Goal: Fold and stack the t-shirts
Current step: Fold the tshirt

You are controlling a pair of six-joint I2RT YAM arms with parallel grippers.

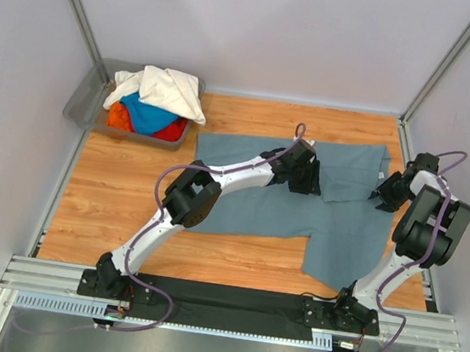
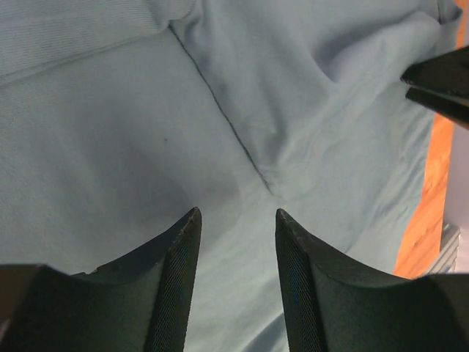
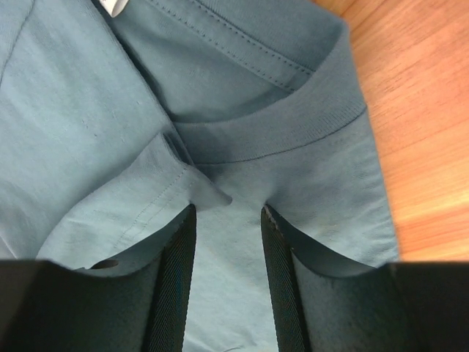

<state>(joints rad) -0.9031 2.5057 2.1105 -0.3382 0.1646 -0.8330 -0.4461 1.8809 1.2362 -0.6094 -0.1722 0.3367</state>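
Note:
A large slate grey-blue t-shirt lies spread across the wooden table, its collar and white neck label toward the right edge. My left gripper hovers over the shirt's middle. In the left wrist view the left gripper is open, with smooth cloth and a seam below and nothing between the fingers. My right gripper sits at the collar. In the right wrist view the right gripper presses into the shirt, jaws apart, a smooth strip of cloth between them and a small fold at the left tip.
A grey plastic bin stands at the back left, holding a cream-white shirt, a bright blue one and a red-orange one. Bare wood shows left of the spread shirt. White walls and metal posts enclose the table.

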